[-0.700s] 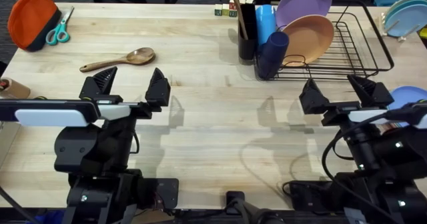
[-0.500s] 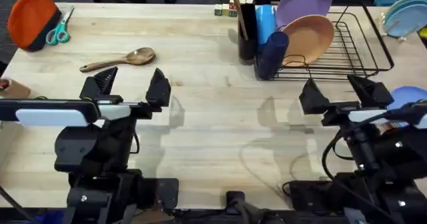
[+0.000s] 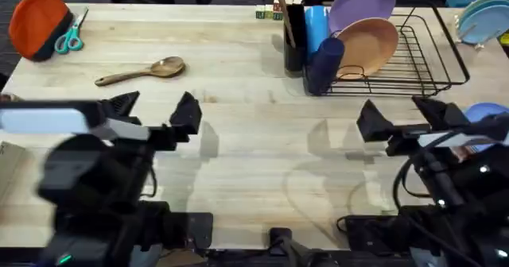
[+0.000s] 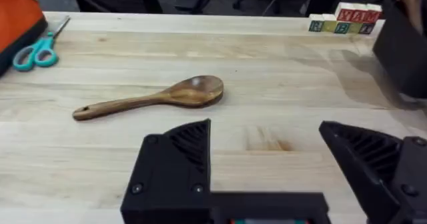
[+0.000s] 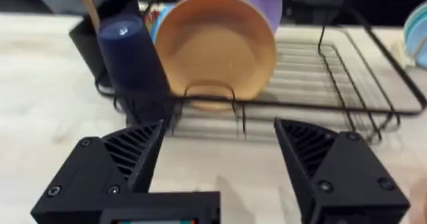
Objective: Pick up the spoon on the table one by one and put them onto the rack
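Note:
A brown wooden spoon (image 3: 141,71) lies flat on the light wood table (image 3: 254,140) at the left, bowl toward the middle; it is also the spoon (image 4: 153,99) just beyond my left fingers. My left gripper (image 3: 153,111) hovers open a little nearer than the spoon, nothing between its fingers. The black wire rack (image 3: 398,56) stands at the back right, its black utensil cup (image 3: 294,36) holding a wooden handle. My right gripper (image 3: 400,114) is open and empty in front of the rack (image 5: 320,84).
An orange plate (image 3: 366,48), a purple plate (image 3: 362,3) and a dark blue cup (image 3: 324,64) sit in the rack. Teal-handled scissors (image 3: 71,35) and an orange and black pouch lie at the back left. Small letter blocks (image 3: 270,13) stand at the far edge.
My left arm has risen toward the camera and shifted slightly left, showing larger and blurred. The right gripper has barely moved. The spoon lies where it was.

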Available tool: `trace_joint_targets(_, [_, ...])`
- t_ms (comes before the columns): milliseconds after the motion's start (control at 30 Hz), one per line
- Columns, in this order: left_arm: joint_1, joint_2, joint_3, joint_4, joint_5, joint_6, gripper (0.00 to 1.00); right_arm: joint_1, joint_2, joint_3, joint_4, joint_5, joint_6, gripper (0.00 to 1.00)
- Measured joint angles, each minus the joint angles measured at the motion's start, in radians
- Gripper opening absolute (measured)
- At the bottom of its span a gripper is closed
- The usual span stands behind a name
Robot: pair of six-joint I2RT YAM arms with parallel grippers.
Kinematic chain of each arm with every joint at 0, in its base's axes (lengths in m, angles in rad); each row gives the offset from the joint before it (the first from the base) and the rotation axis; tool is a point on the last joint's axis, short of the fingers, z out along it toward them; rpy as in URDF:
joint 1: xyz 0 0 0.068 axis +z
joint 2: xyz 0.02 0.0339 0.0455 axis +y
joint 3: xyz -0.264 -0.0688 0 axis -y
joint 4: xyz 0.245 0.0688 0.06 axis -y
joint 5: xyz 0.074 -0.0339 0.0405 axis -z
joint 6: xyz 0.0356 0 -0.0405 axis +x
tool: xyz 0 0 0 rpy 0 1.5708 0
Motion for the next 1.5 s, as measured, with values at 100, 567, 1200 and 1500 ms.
trace_joint_targets(100, [0.000, 0.064, 0.156, -0.127, 0.000, -0.003, 0.993, 0.000, 0.030, 0.090, -0.126, -0.003, 0.000, 0.992])
trace_joint_targets(567, [0.000, 0.592, 0.824, -0.610, 0.001, -0.007, 0.993, 0.000, 0.430, 0.681, -0.510, -0.010, 0.000, 0.992])
trace_joint_targets(1200, [0.000, 1.026, 1.139, -0.878, 0.005, 0.129, 0.993, 0.000, 0.781, 1.054, -0.759, -0.010, 0.000, 0.992])
trace_joint_targets(1500, [0.001, 1.120, 1.139, -0.861, -0.095, 0.278, 0.993, 0.000, 0.781, 1.055, -0.769, -0.010, 0.000, 0.992])
